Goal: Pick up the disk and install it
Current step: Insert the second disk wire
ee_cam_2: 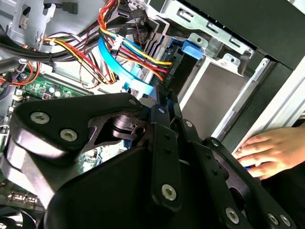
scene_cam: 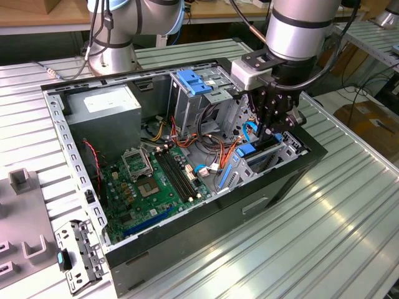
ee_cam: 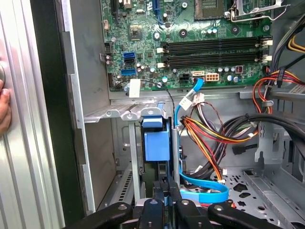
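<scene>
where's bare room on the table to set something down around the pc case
Free: the ribbed table on the exterior view's right of the open case. Crowded: inside the case by the gripper, with cables and the disk; a bracket lies on the left.

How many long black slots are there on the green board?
4. The long black slots lie side by side in two pairs on the motherboard, between the processor socket and the coloured cables. None seem hidden.
</scene>
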You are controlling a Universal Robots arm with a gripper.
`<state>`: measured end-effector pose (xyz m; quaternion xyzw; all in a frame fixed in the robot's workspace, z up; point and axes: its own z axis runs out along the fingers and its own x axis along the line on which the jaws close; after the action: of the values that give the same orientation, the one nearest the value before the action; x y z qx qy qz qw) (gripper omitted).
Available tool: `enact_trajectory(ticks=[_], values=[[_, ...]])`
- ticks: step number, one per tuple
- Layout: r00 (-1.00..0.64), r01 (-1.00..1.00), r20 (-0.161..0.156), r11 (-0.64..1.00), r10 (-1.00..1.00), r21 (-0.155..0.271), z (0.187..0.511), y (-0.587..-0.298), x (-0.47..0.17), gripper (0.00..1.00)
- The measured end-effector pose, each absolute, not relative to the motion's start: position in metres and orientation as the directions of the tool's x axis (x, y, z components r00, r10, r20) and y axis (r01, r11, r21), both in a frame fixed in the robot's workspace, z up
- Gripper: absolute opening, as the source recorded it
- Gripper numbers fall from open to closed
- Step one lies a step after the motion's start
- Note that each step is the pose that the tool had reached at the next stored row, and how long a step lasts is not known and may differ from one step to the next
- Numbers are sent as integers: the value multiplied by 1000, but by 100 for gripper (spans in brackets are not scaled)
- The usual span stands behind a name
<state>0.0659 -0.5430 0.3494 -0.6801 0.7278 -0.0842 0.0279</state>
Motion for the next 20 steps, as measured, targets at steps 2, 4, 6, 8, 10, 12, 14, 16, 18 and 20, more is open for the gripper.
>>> enact_trajectory(ticks=[2, 4, 6, 8, 10, 12, 14, 16, 18, 20], values=[[-74, -985, 61, 63, -995, -160, 349, -545, 66, 16], [-74, -985, 39, 66, -997, -158, 349, -548, 66, 16], [-74, -985, 32, 68, -997, -158, 348, -550, 66, 16], [-74, -985, 27, 68, -997, -157, 348, -551, 66, 16], [-74, -985, 24, 69, -997, -157, 347, -552, 66, 16], [-74, -985, 22, 69, -997, -157, 346, -553, 66, 16], [-73, -985, 22, 69, -997, -157, 345, -553, 66, 16], [-74, -985, 21, 69, -997, -157, 343, -554, 66, 16], [-74, -985, 19, 70, -997, -157, 342, -554, 66, 16], [-73, -985, 18, 70, -997, -157, 342, -554, 66, 16]])
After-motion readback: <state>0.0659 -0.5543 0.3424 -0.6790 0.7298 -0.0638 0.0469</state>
